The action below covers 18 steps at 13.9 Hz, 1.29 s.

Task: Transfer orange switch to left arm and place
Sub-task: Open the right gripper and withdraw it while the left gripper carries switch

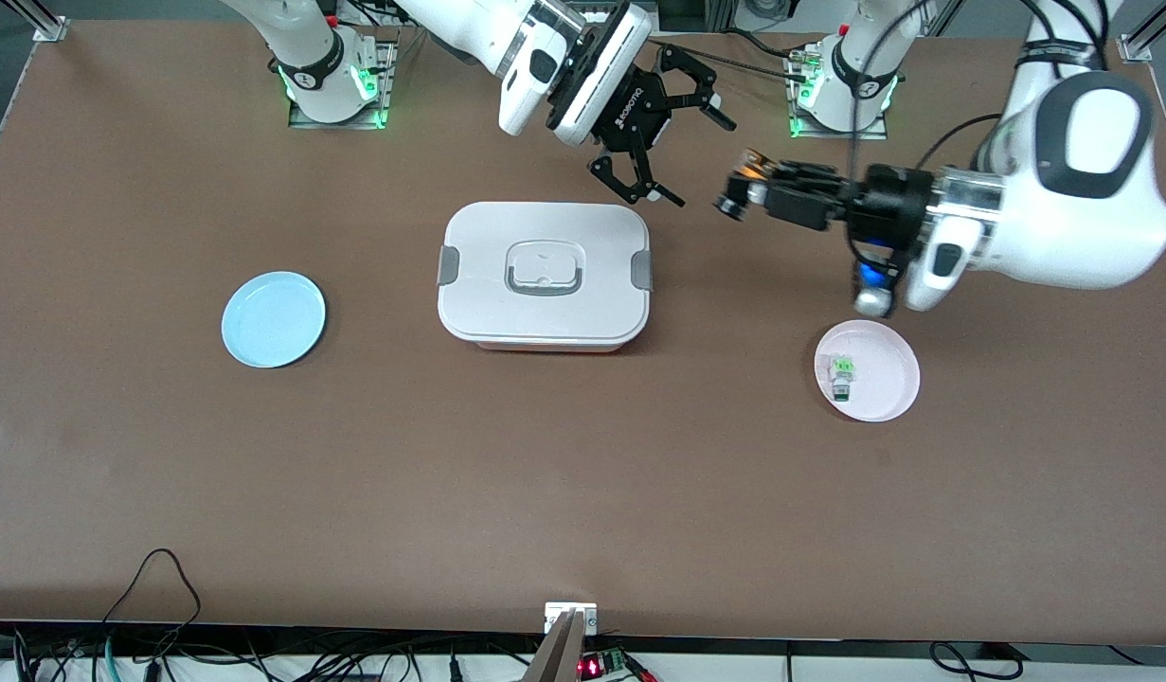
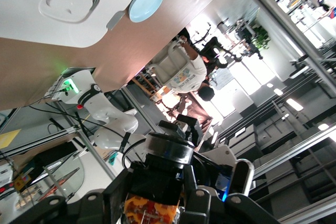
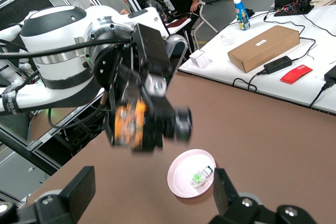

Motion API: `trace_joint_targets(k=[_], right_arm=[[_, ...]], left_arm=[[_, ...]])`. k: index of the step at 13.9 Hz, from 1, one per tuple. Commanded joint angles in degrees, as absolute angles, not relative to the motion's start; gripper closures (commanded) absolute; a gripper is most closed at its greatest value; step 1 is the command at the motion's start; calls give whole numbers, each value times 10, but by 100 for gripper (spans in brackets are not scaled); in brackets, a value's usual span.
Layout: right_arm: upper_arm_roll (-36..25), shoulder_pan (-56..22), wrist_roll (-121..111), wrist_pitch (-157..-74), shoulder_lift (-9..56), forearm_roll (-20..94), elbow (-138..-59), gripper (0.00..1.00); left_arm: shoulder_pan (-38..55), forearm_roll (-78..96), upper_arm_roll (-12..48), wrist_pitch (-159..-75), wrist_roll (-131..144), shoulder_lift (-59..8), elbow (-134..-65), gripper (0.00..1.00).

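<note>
Handoff time: left pincer (image 1: 734, 194) up over the counter (image 1: 583, 493), pinching orange switch (image 1: 755, 170). Sits at about 3 o'clock from right pincer (image 1: 672, 142), spread wide, hovering just past the box (image 1: 545, 275).

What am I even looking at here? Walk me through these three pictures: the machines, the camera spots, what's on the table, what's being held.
Two white robot arms stand at a brown table. The front view looks down from across the table; the other two views come from cameras on each arm's wrist.

On the table sit the box, a blue plate toward the right arm's end, and a pink plate toward the left arm's end, holding a small white-and-green switch.

The left gripper is up in the air between box and pink plate, jaws shut on the orange switch. The right gripper hangs near it with jaws open, above the table just past the box's edge, having just let go of the switch.
</note>
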<state>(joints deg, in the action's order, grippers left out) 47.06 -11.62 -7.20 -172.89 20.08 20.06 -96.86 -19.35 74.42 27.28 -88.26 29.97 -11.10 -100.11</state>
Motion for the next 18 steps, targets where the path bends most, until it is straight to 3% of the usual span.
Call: trace_joint_targets(k=[1,4,6,12,15,18], right_arm=[[471,-114,-57,-1727,192,199,-964,0],[470,-106,-54,-1715,194,207,-961,0],[466,-78,-21,-1654,188,207,-961,0],[441,62,-13,-1331,170,205,-924,0],[345,76,-19,-1190,121,193,-924,0],[298,76,-18,-1082,98,110,-923,0]], left_arm=[[-212,730,274,-875,297,-116,-996,100],[-231,677,274,-875,295,-135,-987,100],[-250,622,274,-868,265,-154,-980,100],[-266,314,274,-867,99,-178,-978,100],[-261,152,275,-913,50,-213,-978,100],[-245,27,277,-954,50,-239,-981,100]])
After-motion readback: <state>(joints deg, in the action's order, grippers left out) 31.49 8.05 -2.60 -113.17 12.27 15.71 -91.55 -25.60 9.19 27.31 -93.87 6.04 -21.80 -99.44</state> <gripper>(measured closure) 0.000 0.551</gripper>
